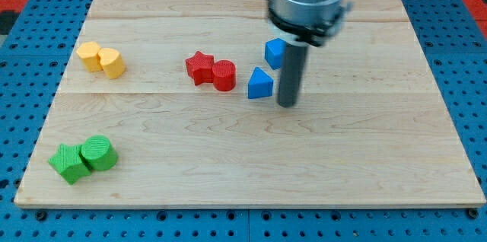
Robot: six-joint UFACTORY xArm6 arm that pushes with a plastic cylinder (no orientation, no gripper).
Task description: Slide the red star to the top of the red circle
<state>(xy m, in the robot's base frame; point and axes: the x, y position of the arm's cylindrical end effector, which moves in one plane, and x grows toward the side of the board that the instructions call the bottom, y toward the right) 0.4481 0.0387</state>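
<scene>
The red star [199, 67] lies near the board's middle, touching the red circle [224, 75] on the circle's left and slightly above it. My tip [287, 104] rests on the board to the right of both, just right of the blue triangle [260, 84]. The rod stands about 80 px right of the red circle. It partly hides a blue cube [275, 52] above the triangle.
A yellow hexagon [90, 55] and a yellow heart [111, 63] sit together at the upper left. A green star [69, 163] and a green cylinder [99, 154] sit together at the lower left. The wooden board [243, 166] lies on blue pegboard.
</scene>
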